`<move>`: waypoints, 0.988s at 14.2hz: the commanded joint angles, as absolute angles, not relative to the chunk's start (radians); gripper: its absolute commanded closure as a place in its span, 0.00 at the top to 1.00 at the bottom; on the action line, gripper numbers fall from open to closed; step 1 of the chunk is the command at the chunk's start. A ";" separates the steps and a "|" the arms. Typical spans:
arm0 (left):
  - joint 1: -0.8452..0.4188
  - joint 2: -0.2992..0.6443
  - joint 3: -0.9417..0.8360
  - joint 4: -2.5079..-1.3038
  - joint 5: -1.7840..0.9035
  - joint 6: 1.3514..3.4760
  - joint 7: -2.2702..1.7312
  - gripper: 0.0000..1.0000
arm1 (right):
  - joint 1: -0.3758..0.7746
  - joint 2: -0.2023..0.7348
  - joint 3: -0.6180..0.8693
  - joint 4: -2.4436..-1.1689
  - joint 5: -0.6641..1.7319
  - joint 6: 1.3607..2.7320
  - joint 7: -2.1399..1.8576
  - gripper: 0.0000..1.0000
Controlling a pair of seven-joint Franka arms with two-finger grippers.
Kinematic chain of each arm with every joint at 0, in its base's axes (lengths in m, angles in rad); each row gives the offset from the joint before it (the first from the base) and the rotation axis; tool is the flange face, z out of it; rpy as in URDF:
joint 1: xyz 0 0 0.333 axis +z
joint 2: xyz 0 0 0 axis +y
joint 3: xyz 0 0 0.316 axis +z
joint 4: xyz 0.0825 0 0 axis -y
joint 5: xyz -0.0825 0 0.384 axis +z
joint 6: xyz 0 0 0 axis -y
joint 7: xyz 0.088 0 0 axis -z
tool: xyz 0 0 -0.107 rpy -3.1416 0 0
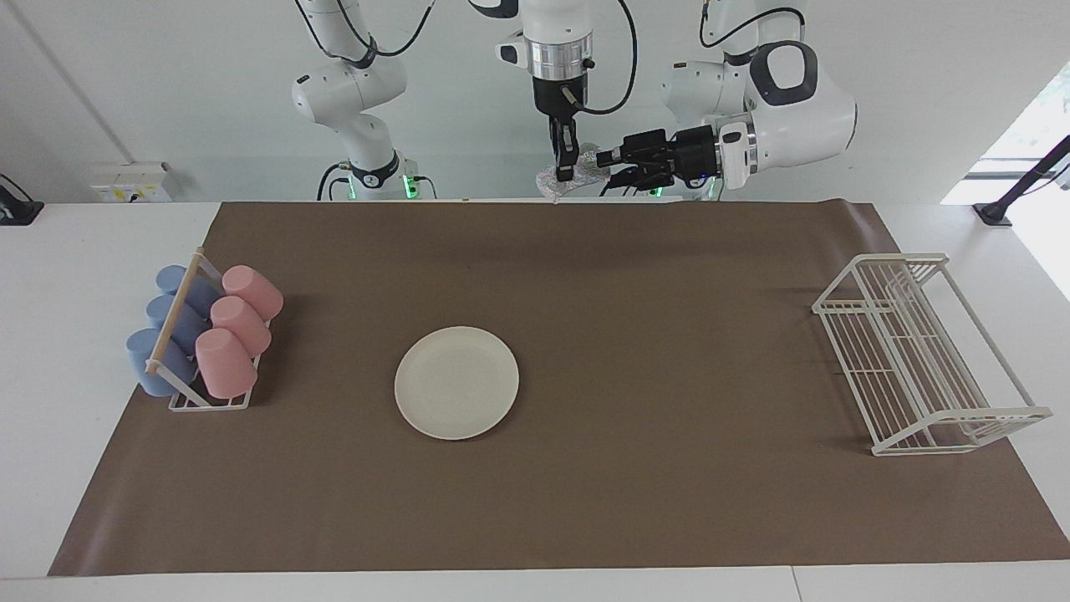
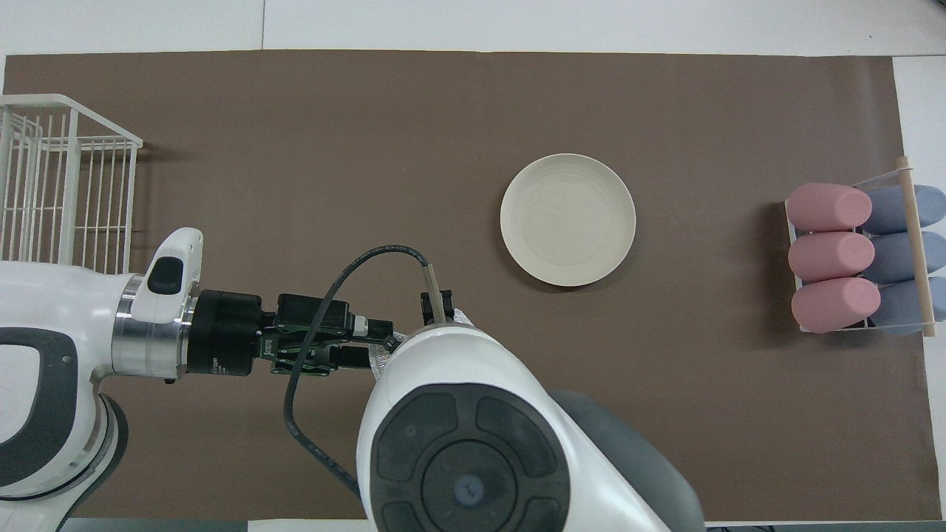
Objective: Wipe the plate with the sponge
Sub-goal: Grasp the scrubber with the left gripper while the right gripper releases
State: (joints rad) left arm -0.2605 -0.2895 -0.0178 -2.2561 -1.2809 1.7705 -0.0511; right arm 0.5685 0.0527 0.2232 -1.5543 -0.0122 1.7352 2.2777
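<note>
The cream-white plate [image 1: 456, 382] lies flat on the brown mat, toward the right arm's end of the middle; it also shows in the overhead view [image 2: 567, 219]. The silvery sponge [image 1: 588, 176] is held in the air above the middle of the mat. My right gripper [image 1: 566, 173] points straight down and is shut on the sponge. My left gripper [image 1: 608, 165] reaches in level from the side and meets the sponge's other end. In the overhead view the right arm hides most of the sponge [image 2: 463, 317], beside the left gripper [image 2: 377, 353].
A rack with pink and blue cups [image 1: 209, 343] lying on their sides stands at the right arm's end of the mat. A white wire rack [image 1: 919, 351] stands at the left arm's end. White table [image 1: 84, 251] surrounds the mat.
</note>
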 commanded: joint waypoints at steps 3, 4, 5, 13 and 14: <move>-0.273 -0.324 -0.005 -2.286 -1.298 1.770 -0.093 0.00 | 0.555 0.069 0.232 -1.531 -0.032 1.730 2.278 0.00; -0.273 -0.324 -0.005 -2.286 -1.298 1.770 -0.113 0.00 | 0.555 0.068 0.233 -1.531 -0.032 1.730 2.276 0.00; -0.273 -0.324 -0.005 -2.284 -1.298 1.770 -0.124 0.00 | 0.554 0.067 0.233 -1.532 -0.032 1.732 2.276 0.03; -0.255 -0.322 0.003 -2.280 -1.287 1.778 -0.170 0.00 | 0.436 0.014 0.222 -1.549 -0.029 1.677 1.983 1.00; -0.252 -0.321 0.003 -2.279 -1.275 1.789 -0.198 0.00 | 0.401 0.003 0.222 -1.549 -0.029 1.666 1.868 1.00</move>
State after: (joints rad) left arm -0.2558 -0.2950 -0.0042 -2.2571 -1.2809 1.7717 -0.1537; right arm 0.4604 0.0303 0.2174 -1.5477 -0.0159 1.6990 2.0425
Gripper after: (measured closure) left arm 0.952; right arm 0.097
